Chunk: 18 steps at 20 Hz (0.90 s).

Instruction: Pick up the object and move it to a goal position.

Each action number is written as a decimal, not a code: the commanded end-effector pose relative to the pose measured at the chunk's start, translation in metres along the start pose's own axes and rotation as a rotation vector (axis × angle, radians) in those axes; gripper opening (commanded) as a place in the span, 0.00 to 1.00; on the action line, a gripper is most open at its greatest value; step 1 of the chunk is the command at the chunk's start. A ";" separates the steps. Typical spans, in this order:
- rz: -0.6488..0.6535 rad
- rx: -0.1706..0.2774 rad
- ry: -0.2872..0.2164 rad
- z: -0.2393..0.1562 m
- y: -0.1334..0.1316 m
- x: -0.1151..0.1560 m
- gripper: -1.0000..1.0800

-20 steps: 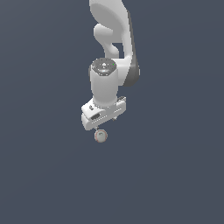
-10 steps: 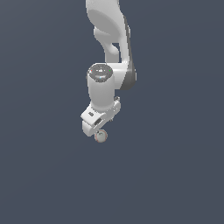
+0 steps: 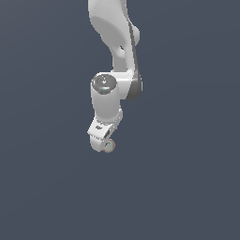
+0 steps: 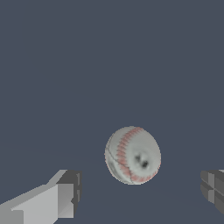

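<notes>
The object, a small grey-white ball (image 4: 132, 155) with thin red stitching, lies on the dark grey floor. In the wrist view it sits between my two fingers, with a gap on each side. One fingertip (image 4: 70, 192) and the other fingertip (image 4: 213, 189) stand wide apart, so my gripper (image 4: 141, 190) is open and touches nothing. In the exterior view the ball (image 3: 108, 146) peeks out just under the white hand, and my gripper (image 3: 104, 144) hangs directly over it, hiding only a small part of it.
The white arm (image 3: 115, 56) reaches down from the top of the exterior view. Plain dark grey floor (image 3: 187, 187) surrounds the ball on all sides.
The hand has turned and come down over the ball. The ball, free below the gripper before, is now partly covered by it. The ball itself has not moved.
</notes>
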State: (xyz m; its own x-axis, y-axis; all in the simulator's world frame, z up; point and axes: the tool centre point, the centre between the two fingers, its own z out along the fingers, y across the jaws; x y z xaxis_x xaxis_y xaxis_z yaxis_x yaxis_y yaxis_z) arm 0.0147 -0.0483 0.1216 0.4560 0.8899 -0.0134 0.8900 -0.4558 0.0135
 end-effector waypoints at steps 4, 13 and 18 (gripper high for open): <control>-0.143 0.005 0.004 0.009 0.003 -0.004 0.96; -0.324 0.009 0.012 0.019 0.006 -0.008 0.96; -0.379 0.010 0.015 0.023 0.007 -0.010 0.96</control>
State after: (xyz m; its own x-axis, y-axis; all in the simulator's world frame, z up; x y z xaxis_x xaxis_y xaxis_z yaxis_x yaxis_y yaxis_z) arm 0.0168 -0.0604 0.1000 0.1112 0.9938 -0.0021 0.9938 -0.1112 0.0004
